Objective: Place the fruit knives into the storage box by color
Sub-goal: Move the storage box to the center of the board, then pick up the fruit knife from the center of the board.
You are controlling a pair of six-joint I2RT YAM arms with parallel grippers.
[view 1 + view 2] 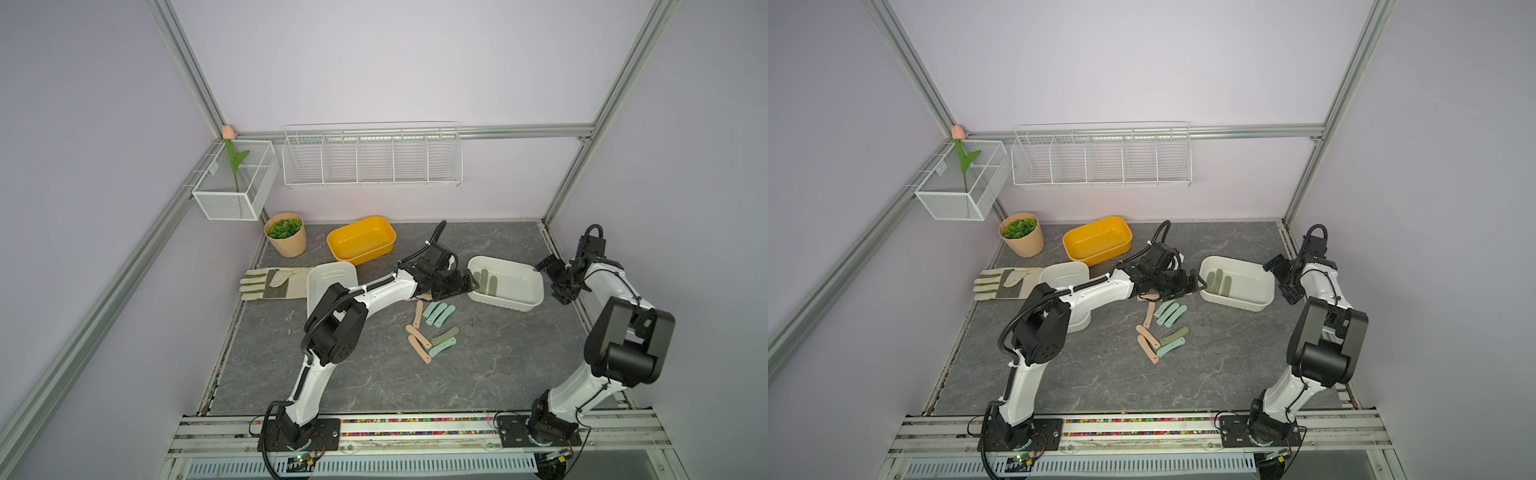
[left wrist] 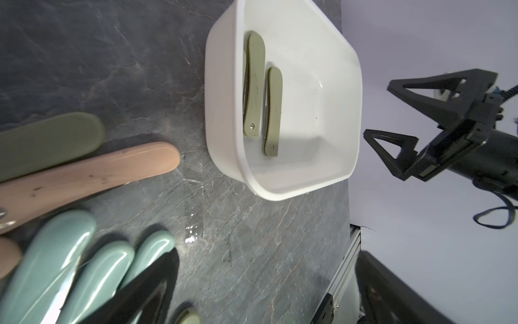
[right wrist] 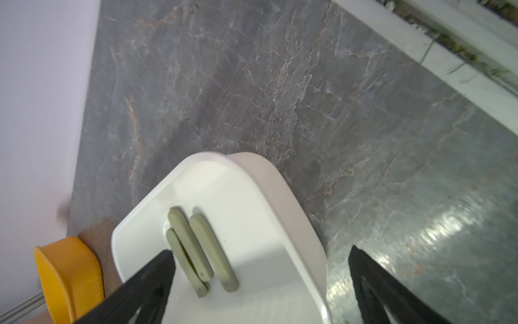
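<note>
**Early stage of sorting: olive knives boxed, pink and mint left on the table**

A grey table (image 1: 374,386) is shown carrying three boxes. A white box (image 1: 517,291) is set on the right, a yellow box (image 1: 361,241) at the back, and a second white box (image 1: 332,272) on the left, partly hidden by the left arm.

The left gripper (image 1: 473,283) is held low at the near end of the right-hand white box. Its fingers are spread and nothing is pinched. The right gripper (image 2: 378,110) is held just beside that box's other end, with fingers likewise spread and empty.

Three olive knives (image 3: 201,246) are laid side by side in the right-hand white box, one partly under another, and no other colour is seen there. No knives are seen in the other two boxes.

Roughly ten knives are left in a loose cluster on the table between the arms. These are pink knives (image 1: 419,337), mint knives (image 1: 438,313) and at least one olive knife (image 1: 445,334).

Olive is thus judged nearly done and pink and mint not yet begun. The greater part of the task is judged to be left.
</note>
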